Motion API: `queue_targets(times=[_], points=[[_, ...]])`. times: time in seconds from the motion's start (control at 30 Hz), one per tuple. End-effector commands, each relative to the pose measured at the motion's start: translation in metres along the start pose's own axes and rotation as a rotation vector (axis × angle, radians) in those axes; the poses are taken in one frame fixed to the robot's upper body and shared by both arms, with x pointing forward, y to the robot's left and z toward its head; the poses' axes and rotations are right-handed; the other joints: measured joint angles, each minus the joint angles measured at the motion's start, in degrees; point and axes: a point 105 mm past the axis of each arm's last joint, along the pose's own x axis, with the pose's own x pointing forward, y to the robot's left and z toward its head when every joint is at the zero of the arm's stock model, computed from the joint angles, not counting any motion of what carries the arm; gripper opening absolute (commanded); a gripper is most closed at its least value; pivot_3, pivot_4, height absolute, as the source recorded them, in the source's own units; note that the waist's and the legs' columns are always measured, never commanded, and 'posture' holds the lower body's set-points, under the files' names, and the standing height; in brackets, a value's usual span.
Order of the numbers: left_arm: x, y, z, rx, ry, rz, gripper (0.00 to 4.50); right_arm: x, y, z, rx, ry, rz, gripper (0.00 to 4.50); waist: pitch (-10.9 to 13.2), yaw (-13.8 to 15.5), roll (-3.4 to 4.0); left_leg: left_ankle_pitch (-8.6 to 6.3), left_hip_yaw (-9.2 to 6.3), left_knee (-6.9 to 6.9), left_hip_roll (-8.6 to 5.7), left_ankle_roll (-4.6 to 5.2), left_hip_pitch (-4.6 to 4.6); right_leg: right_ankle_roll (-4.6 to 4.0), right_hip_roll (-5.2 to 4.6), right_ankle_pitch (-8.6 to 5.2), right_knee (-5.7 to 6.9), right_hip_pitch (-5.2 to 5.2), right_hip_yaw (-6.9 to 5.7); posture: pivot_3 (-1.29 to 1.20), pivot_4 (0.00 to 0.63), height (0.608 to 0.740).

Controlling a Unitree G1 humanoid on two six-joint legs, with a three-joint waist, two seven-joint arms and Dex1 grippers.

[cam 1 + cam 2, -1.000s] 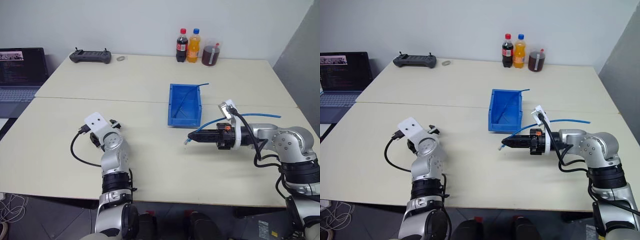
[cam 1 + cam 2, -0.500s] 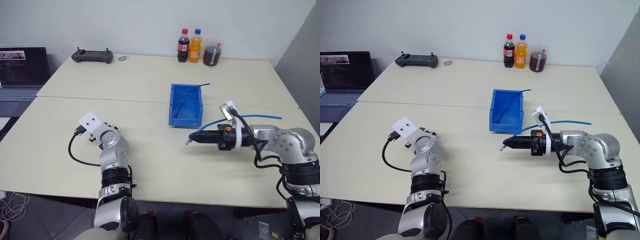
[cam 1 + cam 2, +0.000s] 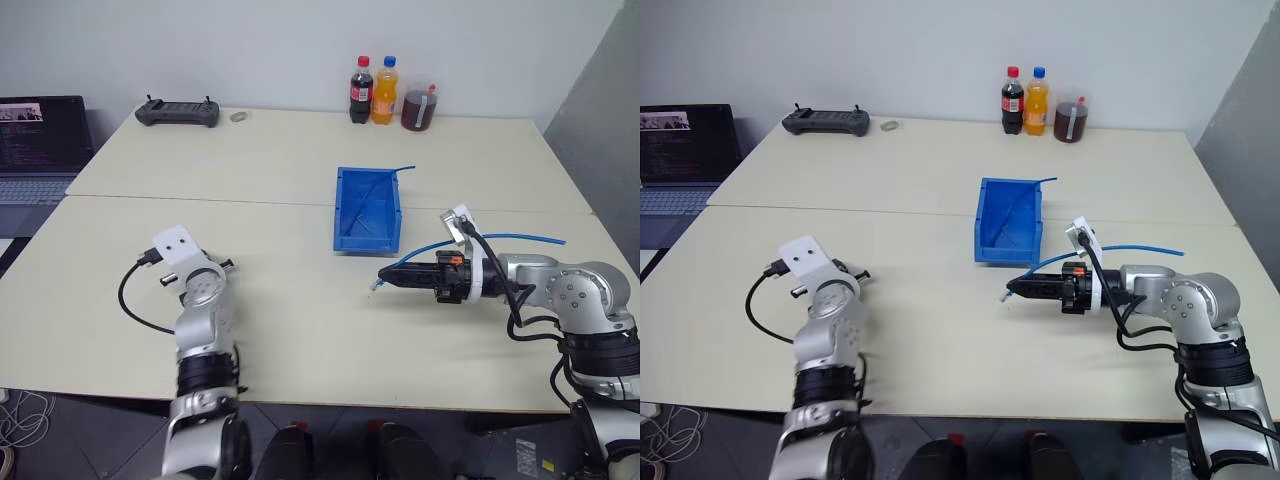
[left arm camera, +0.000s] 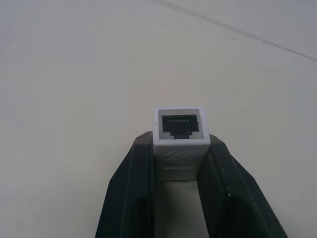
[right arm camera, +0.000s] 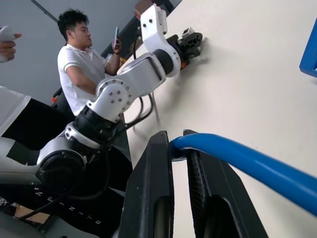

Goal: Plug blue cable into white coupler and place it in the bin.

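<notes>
- left gripper point(image 4: 179, 148) is clamped on the white coupler point(image 4: 180, 130), socket facing outward, above the table's point(image 3: 300, 330) left side.
- right gripper point(image 3: 381, 279) is closed on the blue cable point(image 5: 237, 154) near its plug, pointing toward the left arm.
- the bin point(image 3: 367, 209) sits well apart, behind both.
- risk: the grippers are far apart; a tilted plug or sideways push could miss the socket or twist the coupler loose.

Bright even indoor light, soft shadows, wrist backgrounds slightly blurred
</notes>
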Motion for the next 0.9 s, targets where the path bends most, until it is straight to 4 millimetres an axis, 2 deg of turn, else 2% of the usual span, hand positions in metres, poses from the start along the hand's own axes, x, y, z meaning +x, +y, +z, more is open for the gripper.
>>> queue_targets(times=[0.03, 0.1, 0.2, 0.33, 0.5, 0.57, 0.67, 0.8, 0.9], points=[[-0.036, -0.051, 0.027, 0.200, -0.111, -0.541, 0.80, -0.002, 0.010, 0.020, -0.101, -0.048, 0.003, 0.11, 0.00, -0.07, 0.01, 0.01, 0.00, 0.00, 0.00, -0.02, 0.01, -0.01, 0.00, 0.00, 0.00, 0.00, 0.01, 0.00, 0.150, 0.740], [-0.060, -0.065, 0.024, 0.265, -0.112, -0.772, 0.80, 0.000, 0.013, 0.024, -0.124, -0.049, 0.009, 0.11, 0.01, -0.07, 0.05, 0.02, 0.03, -0.01, -0.01, -0.03, 0.03, -0.01, -0.02, -0.01, -0.01, 0.00, 0.02, 0.00, 0.150, 0.740], [-0.098, -0.083, 0.008, 0.371, -0.067, -1.137, 0.80, 0.010, 0.019, 0.029, -0.174, -0.040, 0.029, 0.11, 0.02, -0.04, 0.05, -0.10, 0.03, 0.00, -0.03, 0.17, 0.04, -0.02, -0.05, -0.01, -0.01, 0.02, 0.01, 0.00, 0.150, 0.740], [-0.128, -0.095, -0.015, 0.488, -0.029, -1.497, 0.80, 0.032, 0.026, 0.028, -0.294, -0.003, 0.046, 0.11, 0.03, -0.14, 0.08, -0.13, 0.02, -0.03, 0.01, 0.23, 0.06, -0.06, 0.00, -0.02, -0.04, 0.01, -0.01, 0.00, 0.150, 0.740], [-0.117, -0.113, -0.026, 0.565, -0.055, -1.662, 0.80, 0.051, 0.027, 0.009, -0.449, 0.085, 0.088, 0.11, 0.04, 0.22, 0.12, -0.13, 0.01, 0.02, -0.01, 0.27, 0.03, -0.06, 0.06, -0.03, -0.04, 0.00, -0.06, 0.00, 0.150, 0.740], [-0.112, -0.116, -0.035, 0.612, -0.040, -1.701, 0.80, 0.059, 0.026, 0.005, -0.462, 0.081, 0.100, 0.11, 0.03, 0.19, 0.11, -0.14, 0.04, 0.03, -0.04, 0.29, 0.02, -0.06, 0.08, -0.03, -0.06, 0.00, -0.04, 0.00, 0.150, 0.740], [-0.108, -0.122, -0.040, 0.611, -0.058, -1.733, 0.80, 0.068, 0.022, 0.001, -0.490, 0.072, 0.099, 0.11, 0.03, -0.05, 0.12, -0.15, 0.10, 0.04, -0.02, 0.32, 0.00, -0.06, 0.09, -0.03, -0.06, -0.04, -0.02, 0.00, 0.150, 0.740], [-0.117, -0.123, -0.050, 0.623, -0.043, -1.814, 0.80, 0.076, 0.003, -0.022, -0.638, 0.142, 0.056, 0.11, 0.03, -0.16, 0.12, -0.15, 0.05, 0.04, 0.03, 0.32, -0.16, -0.06, 0.08, -0.03, -0.05, -0.21, -0.01, 0.00, 0.150, 0.740], [-0.119, -0.120, -0.054, 0.615, -0.018, -1.833, 0.80, 0.079, -0.002, -0.027, -0.690, 0.154, 0.059, 0.11, 0.03, -0.17, 0.12, -0.15, 0.07, 0.05, 0.01, 0.32, -0.16, -0.06, 0.07, -0.03, -0.04, -0.21, 0.01, 0.00, 0.150, 0.740]])
